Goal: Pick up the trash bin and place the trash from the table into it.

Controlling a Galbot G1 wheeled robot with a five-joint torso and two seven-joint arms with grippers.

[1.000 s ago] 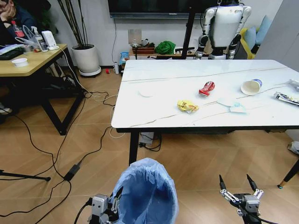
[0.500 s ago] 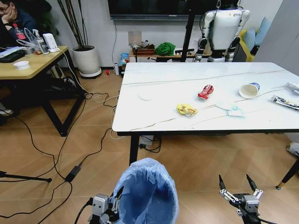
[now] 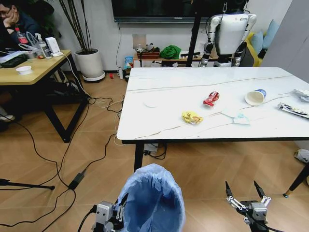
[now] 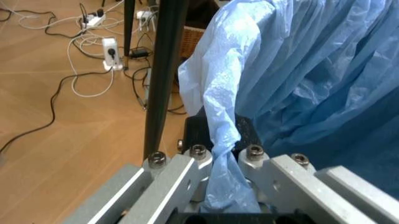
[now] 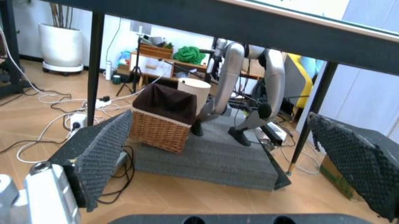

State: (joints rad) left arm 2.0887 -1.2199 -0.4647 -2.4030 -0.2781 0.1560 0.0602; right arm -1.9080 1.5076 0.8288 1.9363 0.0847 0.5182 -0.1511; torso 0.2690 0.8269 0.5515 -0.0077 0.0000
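Observation:
The trash bin (image 3: 150, 198), lined with a crinkled light-blue bag (image 4: 299, 70), hangs low in front of me. My left gripper (image 3: 118, 209) is shut on its rim and bag (image 4: 221, 158). My right gripper (image 3: 244, 191) stands open and holds nothing, to the right of the bin; its pads (image 5: 100, 149) are wide apart. On the table (image 3: 164, 82) ahead lie a white disc (image 3: 150, 103), a yellow wrapper (image 3: 191, 116), a crushed red can (image 3: 210, 98), a pale mask (image 3: 237, 117), a paper cup (image 3: 254, 97), a dark wrapper (image 3: 293, 110) and crumpled paper (image 3: 301, 93).
Cables (image 3: 72, 164) trail over the wooden floor on the left, near a wooden desk (image 3: 29, 67) and a potted plant (image 3: 89, 60). Beyond the table stands another robot (image 3: 229, 31). At its feet sit a wicker basket (image 5: 163, 119) and a cream bin (image 5: 193, 91).
The whole head view has shifted slightly, with the table sitting a little lower in it. The bin and both grippers keep their places in the picture.

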